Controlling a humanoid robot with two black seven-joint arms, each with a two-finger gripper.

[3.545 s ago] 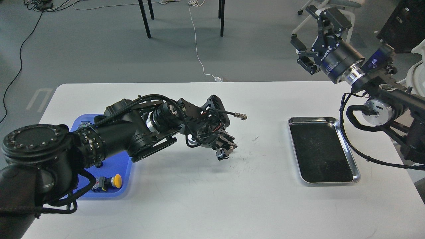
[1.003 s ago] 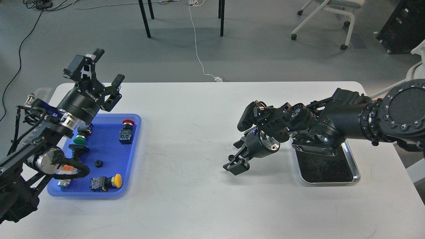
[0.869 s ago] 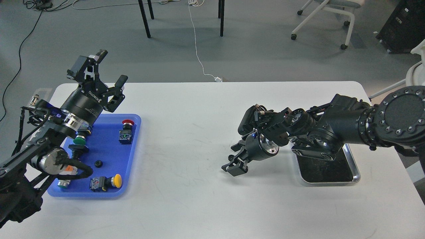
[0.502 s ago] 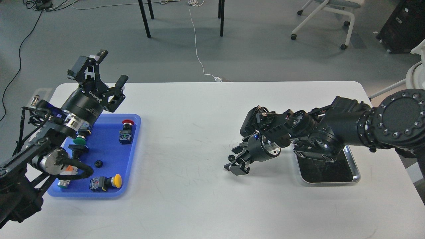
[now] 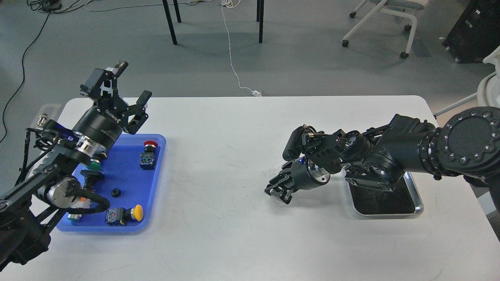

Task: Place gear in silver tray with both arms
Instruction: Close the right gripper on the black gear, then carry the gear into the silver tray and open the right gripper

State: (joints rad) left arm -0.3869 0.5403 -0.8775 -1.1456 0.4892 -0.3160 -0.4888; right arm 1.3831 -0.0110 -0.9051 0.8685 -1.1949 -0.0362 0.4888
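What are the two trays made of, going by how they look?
The silver tray looks like polished metal, probably steel: bright mirror rim, dark scuffed reflective floor. The blue tray looks like moulded plastic: uniform colour, soft sheen, rounded lip.

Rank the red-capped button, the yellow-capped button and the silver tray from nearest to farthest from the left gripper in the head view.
From the left gripper:
1. Red-capped button, just below-right of it, in the blue tray.
2. Yellow-capped button, at that tray's near edge.
3. Silver tray, far across the table, partly under the right arm.
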